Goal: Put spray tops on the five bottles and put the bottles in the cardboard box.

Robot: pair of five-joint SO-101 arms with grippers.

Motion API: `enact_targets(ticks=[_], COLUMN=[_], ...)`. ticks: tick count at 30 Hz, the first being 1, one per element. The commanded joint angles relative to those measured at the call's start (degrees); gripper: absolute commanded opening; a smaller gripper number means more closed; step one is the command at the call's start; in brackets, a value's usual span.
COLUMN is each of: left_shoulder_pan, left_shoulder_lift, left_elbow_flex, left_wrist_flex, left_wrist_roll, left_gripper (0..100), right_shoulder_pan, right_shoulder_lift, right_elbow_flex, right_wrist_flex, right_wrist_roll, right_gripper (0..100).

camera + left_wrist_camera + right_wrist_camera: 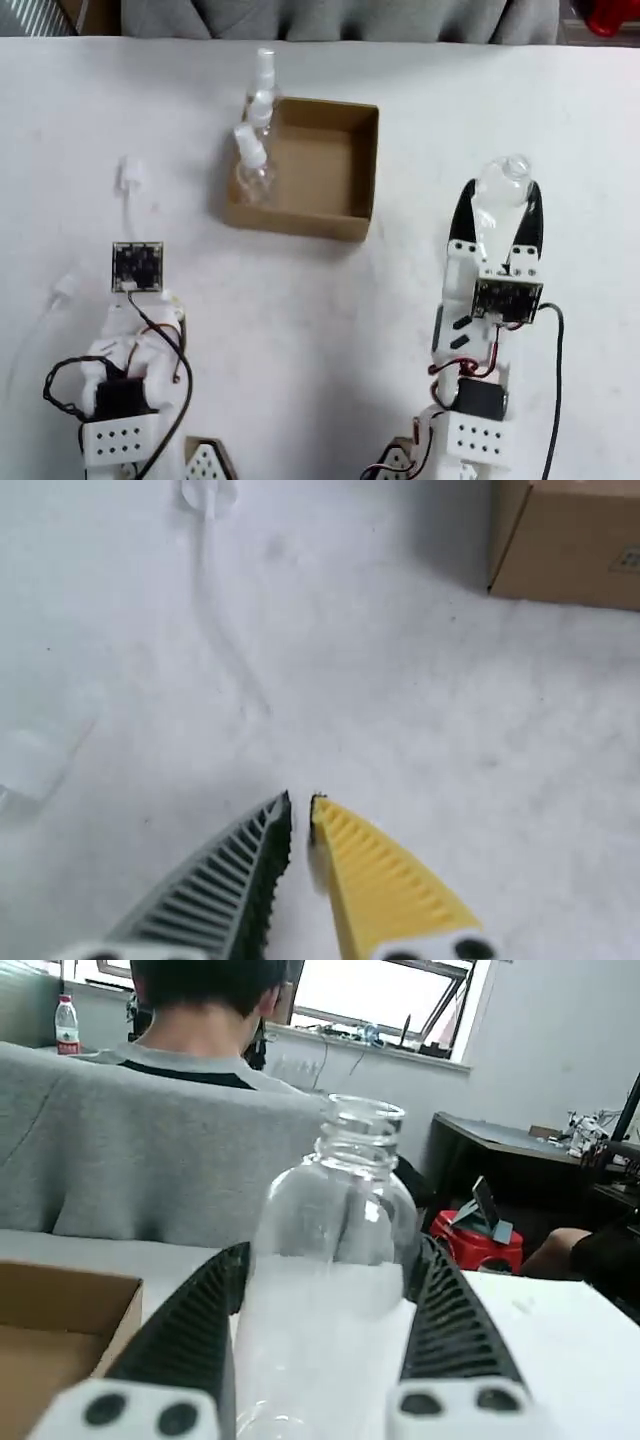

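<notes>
Right end effector (500, 205) grasps an uncapped bottle (505, 180) right of the cardboard box (355, 215). Left end effector (300, 805), clenched on nothing, hangs over the counter (300, 330) left of the box. Two capped bottles (252, 155) stand at its left wall; loose spray tops (131, 175) lie farther left. Judged under half done.

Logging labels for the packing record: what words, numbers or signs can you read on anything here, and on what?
Cardboard box: a small dark printed mark on its side, too blurred to read.
Bottle in the right gripper: clear, no label visible.
No text can be read anywhere.
</notes>
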Motion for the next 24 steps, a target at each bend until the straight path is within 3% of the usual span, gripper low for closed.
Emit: enact_targets(ticks=[1,12,24], left_shoulder_pan=[-0.31,-0.57,-0.57], left_shoulder_lift=[-1.01,-1.01,-1.01], left_elbow_flex=[-0.26,-0.26,-0.26], left_wrist_flex=[0.09,0.09,0.26], left_wrist_roll=[-0.62,-0.62,-0.62], left_gripper=[5,5,5], right_shoulder_pan=[-3.03,-12.26,-14.90], right_shoulder_lift=[-4.97,-10.42,-4.18], right_elbow_flex=[0.70,-5.45,-15.12], right_wrist_flex=[8.92,29.41,37.58], right_wrist_roll=[0.00,0.00,0.09], right_gripper=[1.5,1.5,1.5])
